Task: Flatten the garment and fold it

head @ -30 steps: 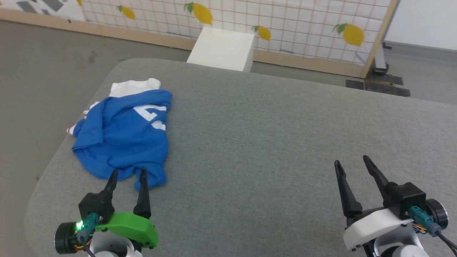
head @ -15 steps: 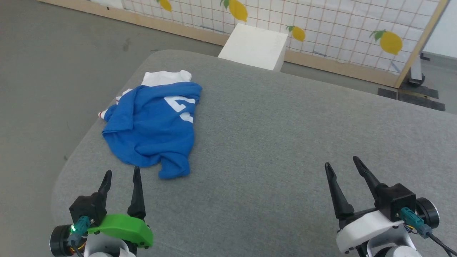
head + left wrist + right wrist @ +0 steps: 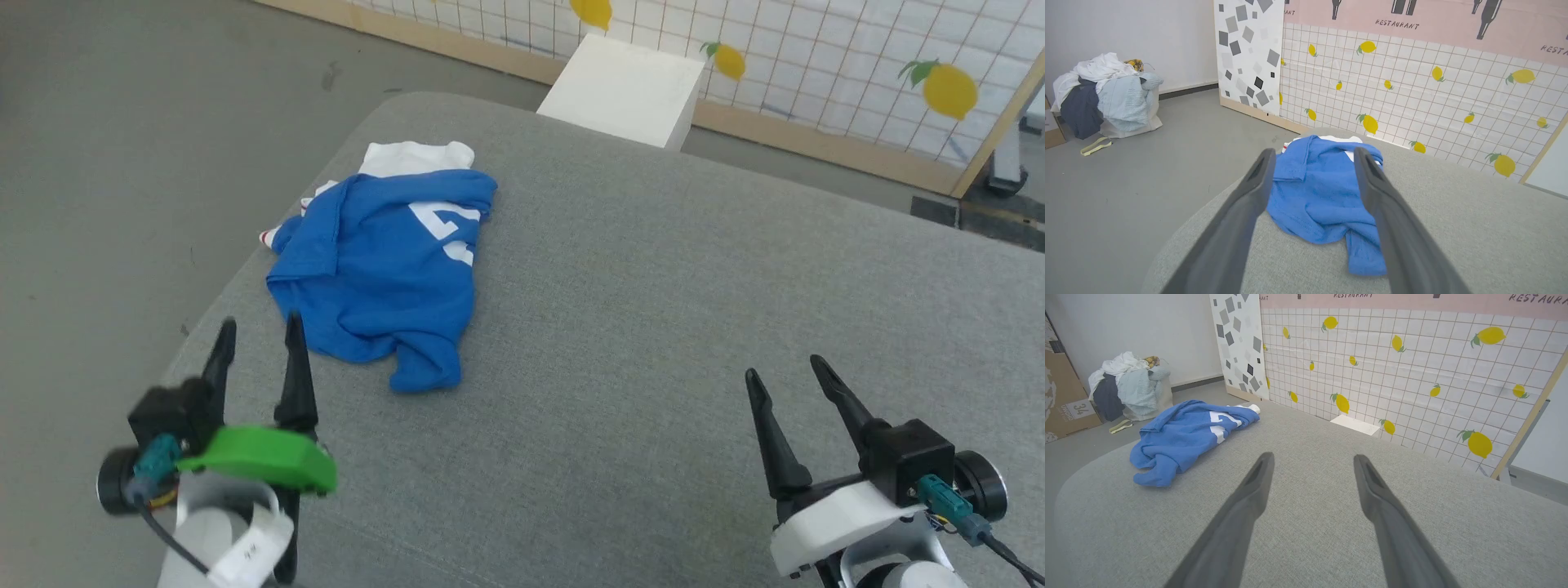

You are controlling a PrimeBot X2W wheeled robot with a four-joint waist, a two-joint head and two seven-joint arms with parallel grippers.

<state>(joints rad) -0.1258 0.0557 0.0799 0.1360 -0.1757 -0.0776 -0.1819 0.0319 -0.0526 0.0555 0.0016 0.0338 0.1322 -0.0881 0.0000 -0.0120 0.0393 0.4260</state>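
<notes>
Left hand (image 3: 260, 320), green-shelled behind the fingers, hovers over the near left corner of the counter (image 3: 653, 327) with its two dark fingers spread wide and nothing between them. The garment (image 3: 384, 278) lies just ahead of those fingertips and a little toward the robot's right. In the left wrist view the left hand (image 3: 1313, 151) frames the garment (image 3: 1314, 200) between its fingers; whether a fingertip touches the cloth cannot be told. The garment is a crumpled blue heap on the left part of the counter, with a white sleeve at its far end, part of a white numeral showing, a sliver of red-and-white trim at its left edge and a blue tail of cloth trailing toward the robot. Right hand (image 3: 782, 367), white-shelled, sits at the lower right, fingers equally wide and empty, pointing up over bare counter and well apart from the garment. In its own wrist view the right hand (image 3: 1312, 456) aims across the grey fabric top, with the garment (image 3: 1184, 437) off to the far left. Beyond the counter's rounded far edge stands a white box (image 3: 624, 90) on the grey floor (image 3: 122, 163), backed by a lemon-print panel (image 3: 857, 65) in a wooden frame. A heap of laundry (image 3: 1106, 94) rests by the white wall, beside a cardboard box (image 3: 1065, 400).
</notes>
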